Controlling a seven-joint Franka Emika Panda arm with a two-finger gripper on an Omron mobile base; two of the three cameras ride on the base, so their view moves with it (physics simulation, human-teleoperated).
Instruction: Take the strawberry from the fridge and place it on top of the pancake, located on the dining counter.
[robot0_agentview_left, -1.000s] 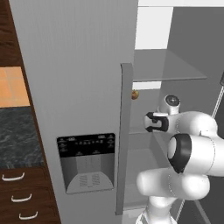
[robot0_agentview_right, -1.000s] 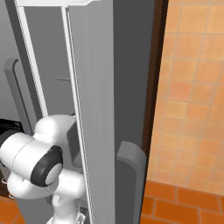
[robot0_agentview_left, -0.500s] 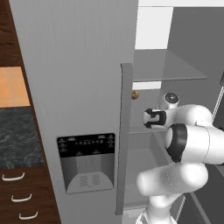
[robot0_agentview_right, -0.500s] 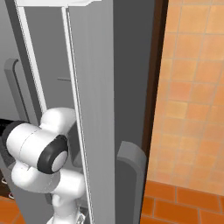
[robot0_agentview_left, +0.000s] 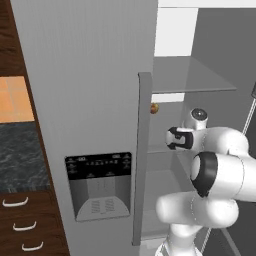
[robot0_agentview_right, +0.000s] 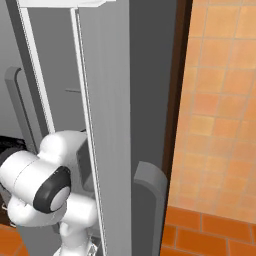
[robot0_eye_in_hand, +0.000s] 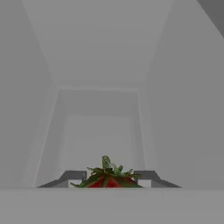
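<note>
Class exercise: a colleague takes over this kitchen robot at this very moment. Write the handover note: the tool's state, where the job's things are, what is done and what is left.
Tool: inside the open fridge, its fingers gripping the strawberry.
Strawberry: seen in the hand view low between the fingertips, green top showing, in the fridge compartment.
Small yellowish-brown round item: on a shelf by the door edge, not part of the job.
Done: fridge open, arm reached in, tool at the berry.
Left: lift the berry out, carry it to the pancake on the dining counter and set it on top.
</note>
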